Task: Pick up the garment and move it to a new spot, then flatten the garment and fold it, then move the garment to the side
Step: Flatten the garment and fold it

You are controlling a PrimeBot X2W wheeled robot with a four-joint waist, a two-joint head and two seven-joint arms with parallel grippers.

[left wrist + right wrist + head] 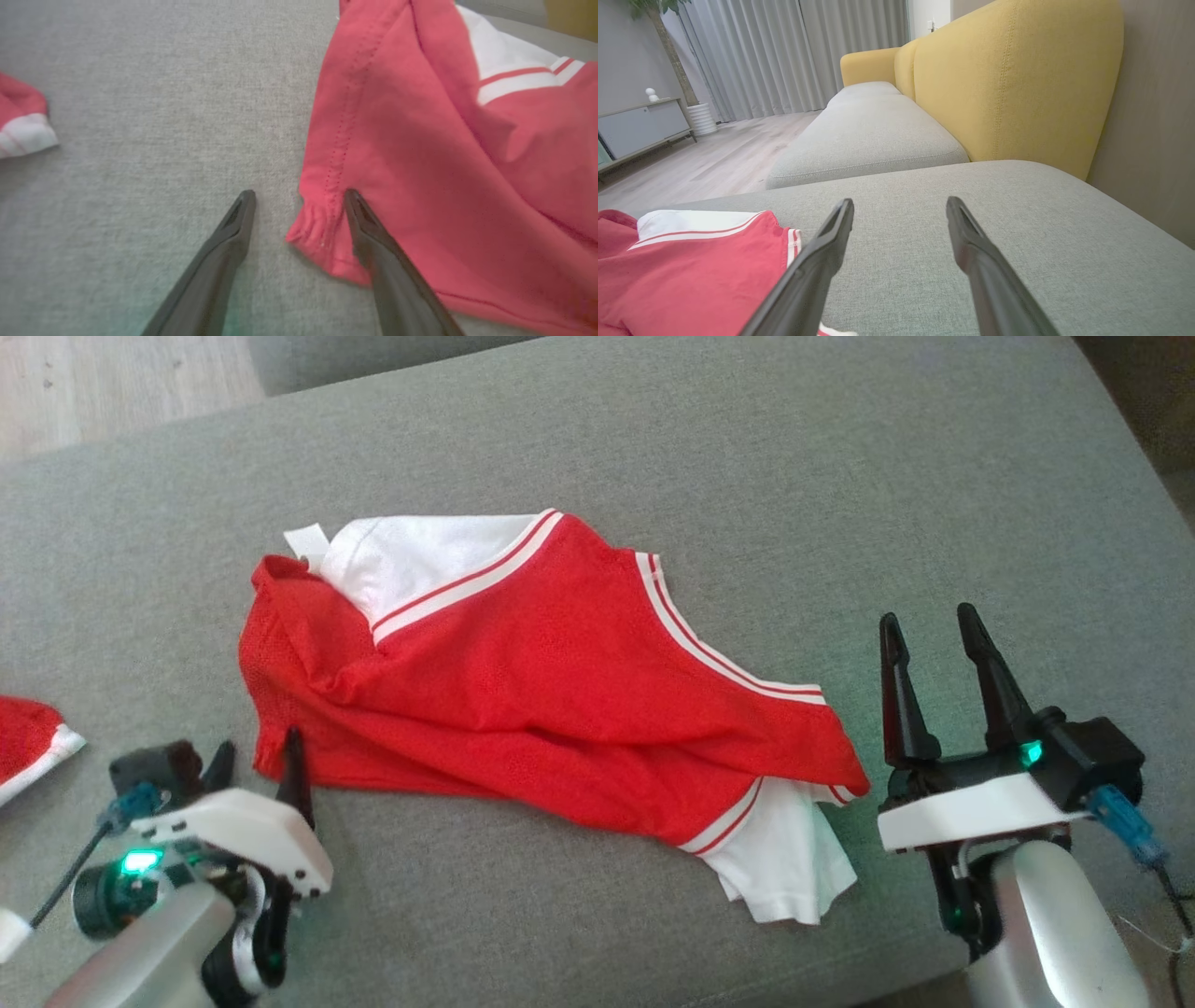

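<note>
Head view. A grey woven-fabric sofa seat cushion point(840, 476) carries the work. Its far edge runs across 11 to 12 o'clock, with pale wooden floor point(93, 383) beyond it. Its right edge falls away at 2 o'clock, and its near edge shows at 5 o'clock. Bare cushion lies open from 12 to 3 o'clock of the garment, and a narrower bare strip runs along 6 to 7 o'clock.

The red mesh garment with white panels and red-and-white striped trim point(560, 691) lies rumpled at the cushion's middle. Its long axis runs from 10 o'clock to 4 o'clock. One white panel lies at the 11 o'clock end and another pokes out at the 5 o'clock end.

A second small red-and-white cloth piece point(28, 742) lies at 9 o'clock, well apart from the garment.

The left gripper point(257, 749) sits at 7 o'clock with its jaws apart. In the left wrist view the garment's stitched hem corner lies between them, against the 3 o'clock jaw, unclamped. The right gripper point(927, 621) stands at 4 o'clock, just beside the garment's lower end, jaws apart on nothing.

Right wrist view: a mustard-yellow upholstered backrest point(1008, 84) bounds the cushion at 1 o'clock.
</note>
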